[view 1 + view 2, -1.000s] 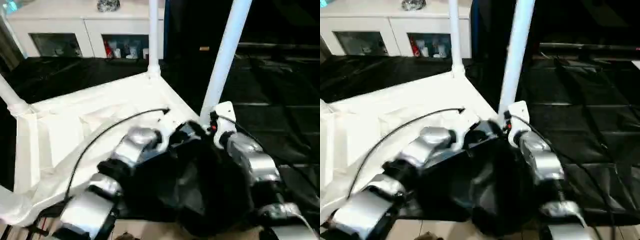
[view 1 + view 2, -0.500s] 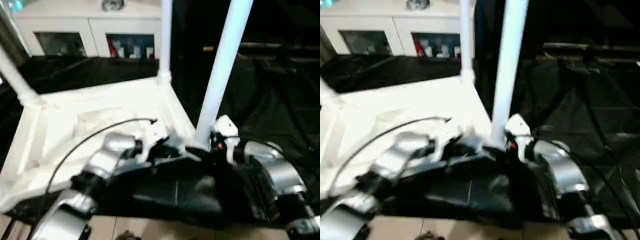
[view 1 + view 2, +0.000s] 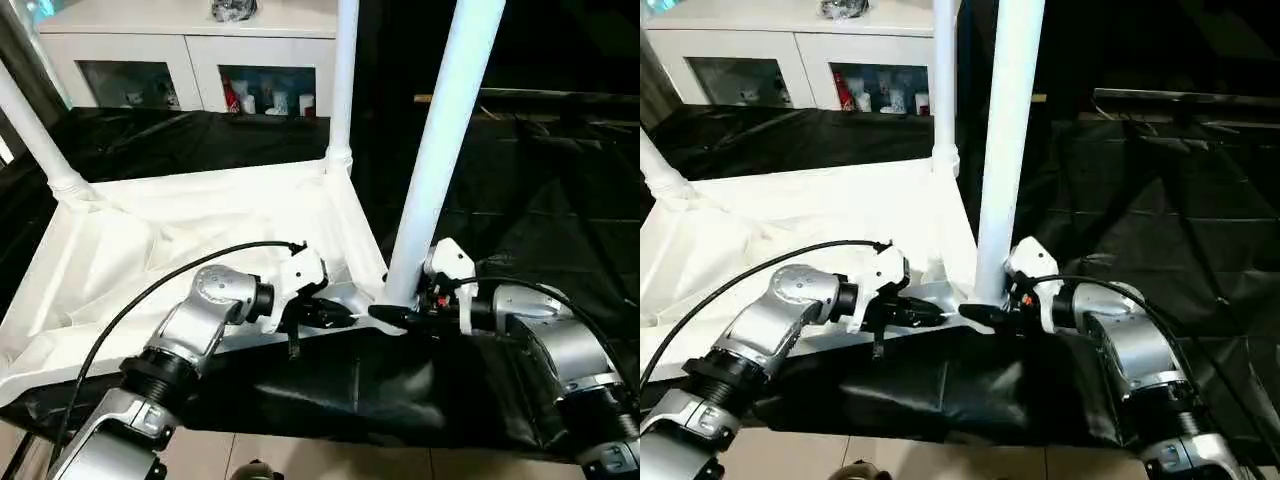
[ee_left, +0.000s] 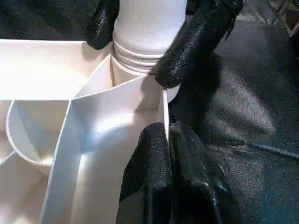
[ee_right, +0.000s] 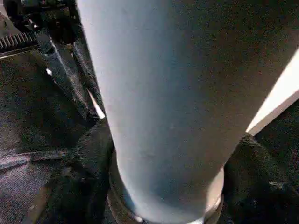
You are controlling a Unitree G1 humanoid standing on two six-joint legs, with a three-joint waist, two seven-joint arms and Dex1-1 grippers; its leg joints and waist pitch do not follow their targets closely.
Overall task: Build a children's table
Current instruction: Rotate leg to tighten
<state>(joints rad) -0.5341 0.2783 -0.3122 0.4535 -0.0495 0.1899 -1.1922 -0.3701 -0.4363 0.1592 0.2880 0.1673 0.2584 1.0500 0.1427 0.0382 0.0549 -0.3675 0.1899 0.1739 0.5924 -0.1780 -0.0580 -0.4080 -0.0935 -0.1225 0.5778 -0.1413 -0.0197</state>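
The white tabletop [image 3: 180,240] lies upside down on the black-draped work table. Three white legs stand upright in its corner sockets. The nearest leg [image 3: 440,170] rises from the near right corner. My right gripper [image 3: 395,315] is shut on this leg's base, just above the socket [image 4: 135,70], with one black finger [image 4: 196,42] pressed on each side of the tube. My left gripper [image 3: 340,318] is shut on the tabletop's thin near rim [image 4: 164,107] right beside that corner, facing the right gripper. A back leg [image 3: 345,80] and a left leg [image 3: 40,140] stand in their sockets.
A white cabinet [image 3: 190,60] with glass doors stands behind the black-draped table [image 3: 560,200]. A metal bar [image 3: 540,97] crosses the back right. A black cable [image 3: 170,280] loops over my left forearm. Tan floor [image 3: 330,465] shows below the table's front edge.
The whole view has shifted and tilted. My right gripper's fingers have drawn in around the base of the nearest leg. My left gripper stays shut at the rim.
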